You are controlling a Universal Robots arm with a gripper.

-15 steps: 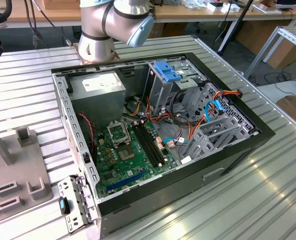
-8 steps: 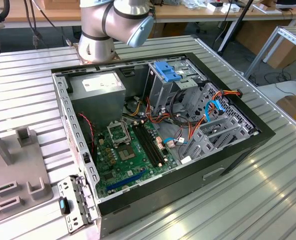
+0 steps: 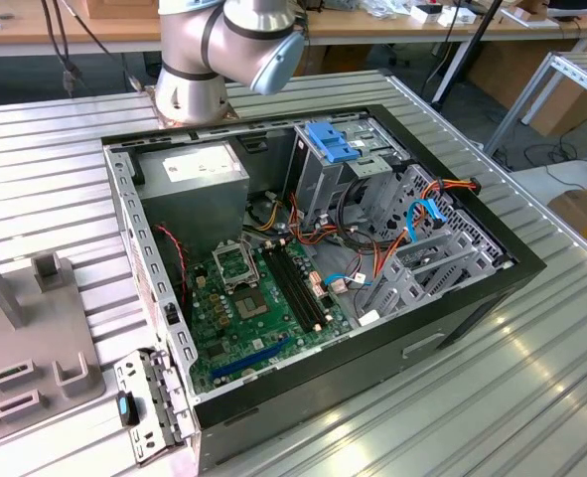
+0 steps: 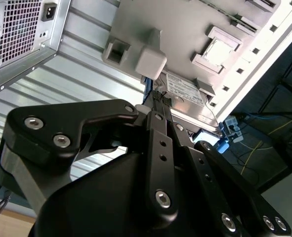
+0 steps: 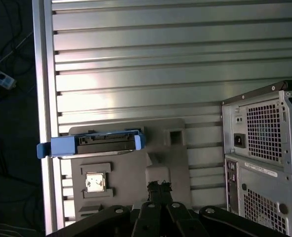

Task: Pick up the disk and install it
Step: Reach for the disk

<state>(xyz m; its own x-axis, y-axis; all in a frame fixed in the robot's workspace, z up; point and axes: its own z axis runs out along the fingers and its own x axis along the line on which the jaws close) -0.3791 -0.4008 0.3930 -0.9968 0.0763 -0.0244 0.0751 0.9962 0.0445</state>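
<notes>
Blue-railed disk (image 5: 106,142) on grey fixture (image 5: 131,170), closed end effector (image 5: 159,186) near, computer case (image 5: 264,163) beside.

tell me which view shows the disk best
The first wrist view: the disk sits unobstructed in the grey fixture, blue rails visible. The second wrist view shows its labelled face, partly behind the gripper.

Disk (image 5: 106,143) rails blue plastic; pincer (image 4: 159,97) matt black (table (image 5: 136,59) ribbed metal).
</notes>
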